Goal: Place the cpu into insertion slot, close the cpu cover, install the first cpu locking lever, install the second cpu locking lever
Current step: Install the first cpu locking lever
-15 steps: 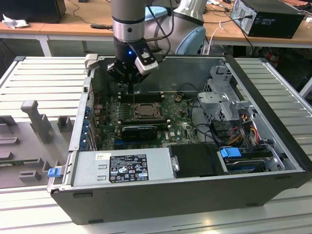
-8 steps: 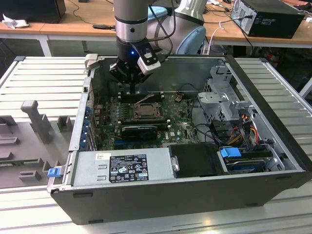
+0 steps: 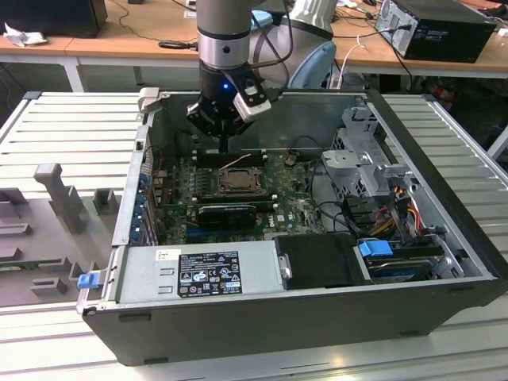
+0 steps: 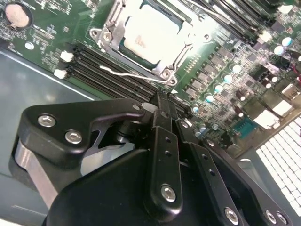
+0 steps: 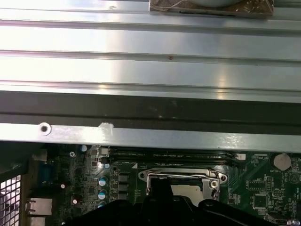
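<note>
Computer case [image 3: 413,274]: an open dark tower lying on its side on a ribbed metal surface [image 3: 71,131], green motherboard [image 3: 178,202] exposed inside.
Power supply [image 3: 198,274]: grey box along the case's near wall in the exterior view, well apart from the jaws.
Jaws [image 3: 225,145]: black, hanging from the arm just over the far edge of the motherboard, pressed together with nothing between them; in the second wrist view [image 4: 161,104] the fingertips [image 4: 159,100] meet beside the memory slots [image 4: 117,70].
Insertion slot [image 3: 236,181]: just in front of the jaws, near but not touched.
Cpu [image 4: 150,35]: pale square lying flat inside the insertion slot, just beyond the jaw tips.
Cpu cover [image 4: 113,21]: silver frame lying down around the cpu.
Locking lever [image 4: 129,75]: thin wire along the socket edge nearest the jaws; whether it is latched, I cannot tell.
Drive cage [image 3: 369,167]: grey metal, off to the exterior view's right of the jaws.
</note>
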Robot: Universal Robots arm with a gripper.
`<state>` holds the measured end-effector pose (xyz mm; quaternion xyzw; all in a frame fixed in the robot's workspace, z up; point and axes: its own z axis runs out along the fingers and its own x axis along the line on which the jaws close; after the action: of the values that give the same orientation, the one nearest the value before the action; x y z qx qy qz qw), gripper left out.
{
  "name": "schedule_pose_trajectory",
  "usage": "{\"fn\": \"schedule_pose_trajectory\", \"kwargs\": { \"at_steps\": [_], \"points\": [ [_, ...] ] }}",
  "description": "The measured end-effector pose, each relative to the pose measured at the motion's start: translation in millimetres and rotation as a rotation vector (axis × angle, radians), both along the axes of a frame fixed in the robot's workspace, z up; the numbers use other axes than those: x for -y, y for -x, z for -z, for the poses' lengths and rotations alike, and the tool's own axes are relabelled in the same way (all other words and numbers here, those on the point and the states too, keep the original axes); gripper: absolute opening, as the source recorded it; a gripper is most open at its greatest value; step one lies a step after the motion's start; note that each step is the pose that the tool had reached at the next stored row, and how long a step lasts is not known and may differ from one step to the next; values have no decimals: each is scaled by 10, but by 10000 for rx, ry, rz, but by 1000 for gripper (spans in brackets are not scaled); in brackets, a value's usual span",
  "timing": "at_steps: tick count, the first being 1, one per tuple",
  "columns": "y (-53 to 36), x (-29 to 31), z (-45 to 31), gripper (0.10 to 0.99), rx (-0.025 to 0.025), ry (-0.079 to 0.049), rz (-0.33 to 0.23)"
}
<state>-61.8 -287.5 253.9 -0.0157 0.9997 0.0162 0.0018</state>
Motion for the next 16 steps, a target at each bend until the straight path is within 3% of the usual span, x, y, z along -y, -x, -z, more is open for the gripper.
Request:
{"fn": "schedule_pose_trajectory", "kwargs": {
  "at_steps": [2,3,5,7,16],
  "points": [
    [-29,1,3,106,-1,-67,2],
    [-46,0,7,106,-1,-437,4],
    [-50,0,22,106,0,-585,4],
    [-74,0,82,106,-1,-595,5],
    [-203,-5,221,106,1,-591,-325]
  ]
}}
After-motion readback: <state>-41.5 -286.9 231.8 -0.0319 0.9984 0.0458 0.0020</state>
